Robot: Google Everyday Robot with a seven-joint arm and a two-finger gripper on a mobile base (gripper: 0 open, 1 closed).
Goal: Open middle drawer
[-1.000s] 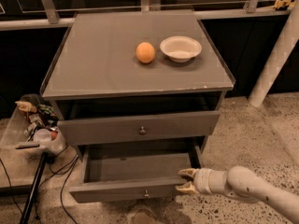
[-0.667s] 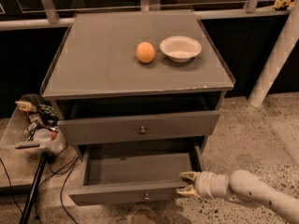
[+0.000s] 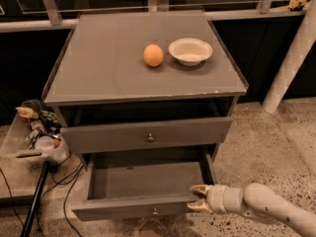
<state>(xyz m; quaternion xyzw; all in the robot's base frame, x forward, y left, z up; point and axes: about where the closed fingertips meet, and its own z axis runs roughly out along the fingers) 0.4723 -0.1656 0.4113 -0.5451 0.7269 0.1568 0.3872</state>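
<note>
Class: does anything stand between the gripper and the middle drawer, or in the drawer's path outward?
Nothing visible does. The gripper is right at the front right corner of the middle drawer, and nothing shows on the floor before the drawer front.

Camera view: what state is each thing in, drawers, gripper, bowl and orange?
middle drawer: pulled well out, nothing inside.
upper drawer: pushed in, or nearly.
gripper: fingers apart, at the middle drawer's right front corner.
bowl: upright, empty, on the cabinet top.
orange: whole, beside the bowl, not touching it.
</note>
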